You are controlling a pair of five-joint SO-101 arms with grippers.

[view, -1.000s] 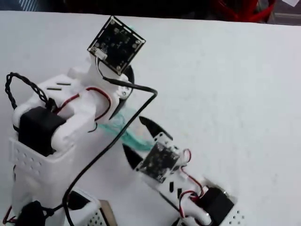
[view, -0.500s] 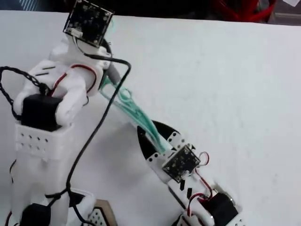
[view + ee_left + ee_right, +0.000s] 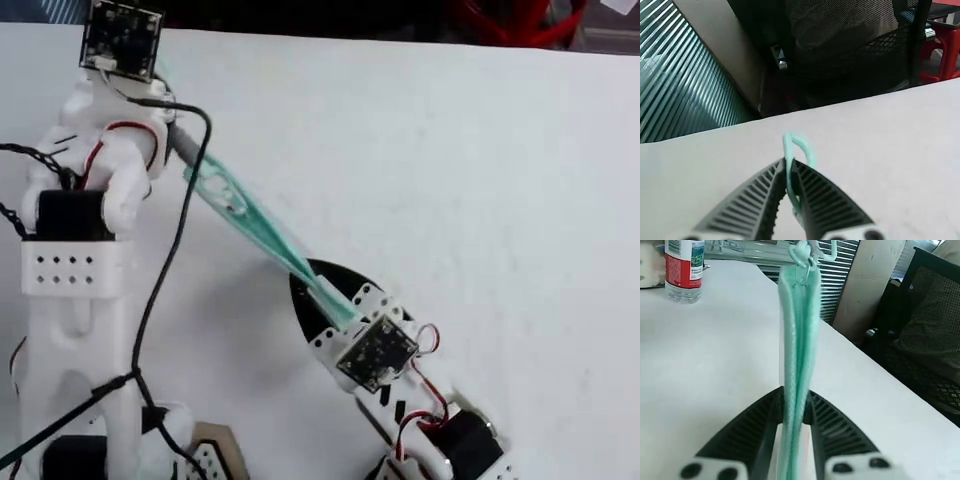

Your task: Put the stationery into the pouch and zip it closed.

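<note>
Pouch point(image 3: 245, 215) of mint-green cloth is held clear of the table point(image 3: 480, 180), stretched in a slanting line from far left to near centre between the two arms. The left claw point(image 3: 788, 164) is pressed together on the thin green zip pull point(image 3: 799, 145) at the far-left end. The right claw point(image 3: 796, 391) is pinching the near end of the pouch, its fingers point(image 3: 817, 415) flat against the cloth on either side.

From where I stand the pouch looks light, soft and floppy. It would sag or fold if either grip let go, so it seems to need one hold on the body and one on the pull, with the cloth kept taut so the slider can run. The pull is small and slim, and a pinch on it could slip. The cloth itself should give a surer grip than the pull.

Seen edge-on, the pouch is very flat and thin. Its inside is hidden, so I cannot tell what it holds, nor whether the zip is fully shut. A plastic bottle point(image 3: 684, 271) with a red label stands on the table well apart; I cannot make out what it holds
</note>
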